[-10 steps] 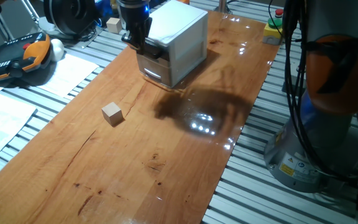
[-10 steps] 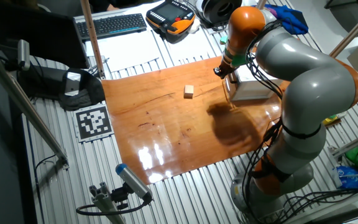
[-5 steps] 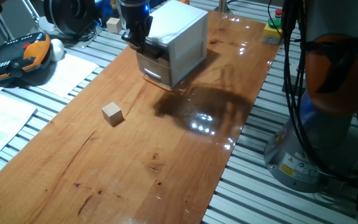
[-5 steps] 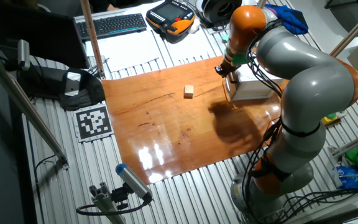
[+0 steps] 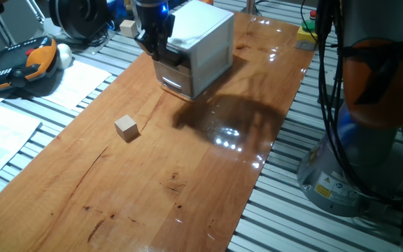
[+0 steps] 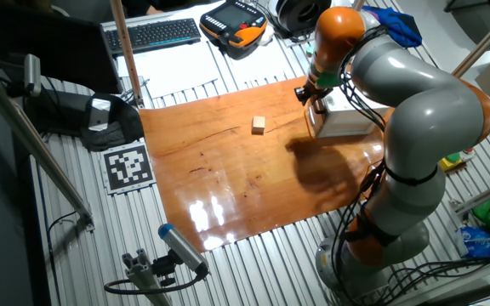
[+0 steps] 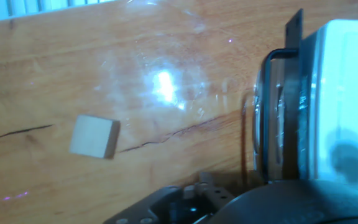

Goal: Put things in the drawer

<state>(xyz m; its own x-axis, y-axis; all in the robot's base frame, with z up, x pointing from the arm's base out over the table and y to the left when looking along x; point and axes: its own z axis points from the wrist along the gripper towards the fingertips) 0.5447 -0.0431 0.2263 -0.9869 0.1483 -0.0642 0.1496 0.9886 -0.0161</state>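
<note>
Cube (image 5: 126, 127) first, nearest of the task's things: a small pale beige wooden block with plain faces, sitting flat and alone on the wooden worktop (image 5: 187, 182), toward its left side and well apart from the cabinet. The hand view shows it (image 7: 94, 136) as a clean square beside a dark crack in the wood grain, with nothing touching it.

Farther back stands the small white cabinet (image 5: 201, 43), boxy, with the upper drawer (image 5: 170, 57) at its front face and a dark handle bar (image 7: 272, 118) across it. The gripper (image 5: 152, 43) hangs right at that drawer front, at the handle; whether its fingers are apart or closed on the bar cannot be told from these views, as the arm hides them.

The step in hand looks like opening the drawer. To do it well, the fingers should seat squarely on the bar, and the pull should run straight out along the drawer's travel, level with the worktop, so the light cabinet neither tips nor slides. The drawer needs to open wide enough for the cube to drop in.
</note>
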